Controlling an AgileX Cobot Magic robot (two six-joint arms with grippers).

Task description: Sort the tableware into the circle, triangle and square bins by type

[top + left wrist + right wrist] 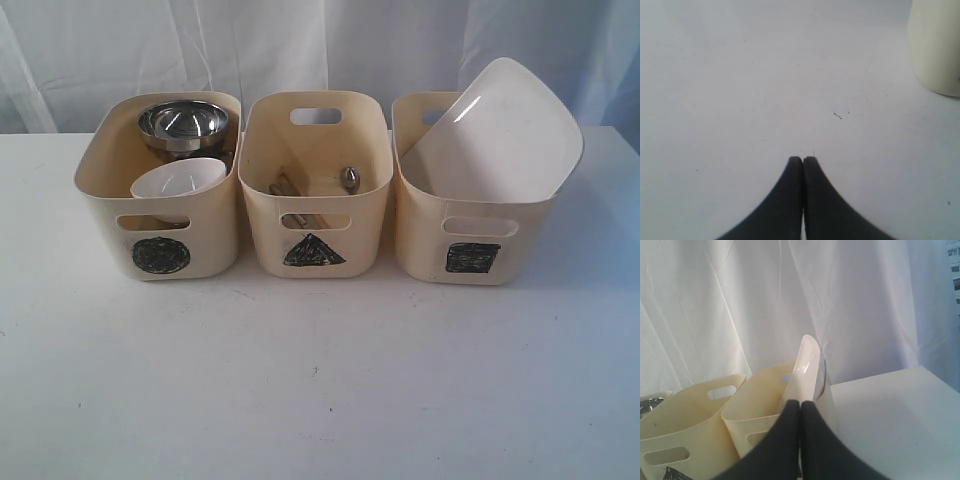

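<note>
The matte white tabletop (320, 400) is carrying everything, and a creased white curtain (100, 50) is hanging behind it. Three alike cream plastic tubs with rounded corners and handle cutouts are standing in a row. The triangle bin (315, 235) is sitting in the middle, the circle bin (110, 225) is pressing close on its left, and the square bin (420, 240) is pressing close on its right.

The large white square plate (495, 135), glossy, is leaning tilted in the square bin, its upper edge rising well above the rim on the side away from the triangle bin. In the circle bin the large steel bowl (183, 122) is sitting at the back, shiny and round; what it is resting on is hidden. The small white bowl (178, 178) is tilting in front of it.

Inside the triangle bin the wooden chopsticks (288, 186) are lying on the floor beside the steel cutlery (350, 179), of which only a spoon shows.

The left claw (803, 161) is hanging over bare tabletop, its dark fingers pressed together and empty. The right claw (800, 405) is likewise closed on nothing, facing the square bin beyond the triangle bin.
</note>
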